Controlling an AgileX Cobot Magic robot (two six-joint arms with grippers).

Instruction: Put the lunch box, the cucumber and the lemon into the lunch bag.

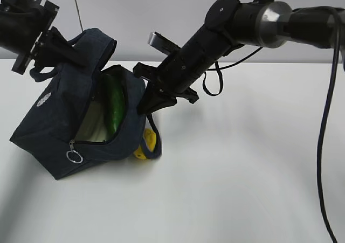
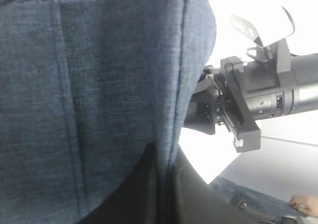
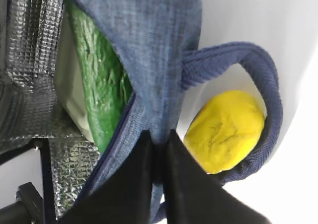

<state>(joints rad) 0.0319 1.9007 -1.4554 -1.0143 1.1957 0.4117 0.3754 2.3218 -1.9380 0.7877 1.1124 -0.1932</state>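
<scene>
Bag: you see one boxy navy fabric lunch bag [image 1: 59, 130], unzipped.
Cucumber: one glossy green cucumber [image 1: 114, 105], inside.
Lemon: one yellow lemon [image 1: 147, 145], on white table [image 1: 242, 173] beside bag.
Lunch box: perhaps the pale shape inside.
Left gripper [image 2: 160, 184]: fingers pinching bag fabric.
Right gripper [image 3: 158, 157]: fingers pinching bag rim.

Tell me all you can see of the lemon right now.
The lemon is small, bright yellow, oval, with a dimpled matte skin. It is not in the bag: it lies on the white table beside the bag's right lower edge, framed by a navy loop handle that curves around it and seems to touch it. In the exterior view only part of it shows, below the right gripper, which pinches the bag's edge, not the lemon.
</scene>
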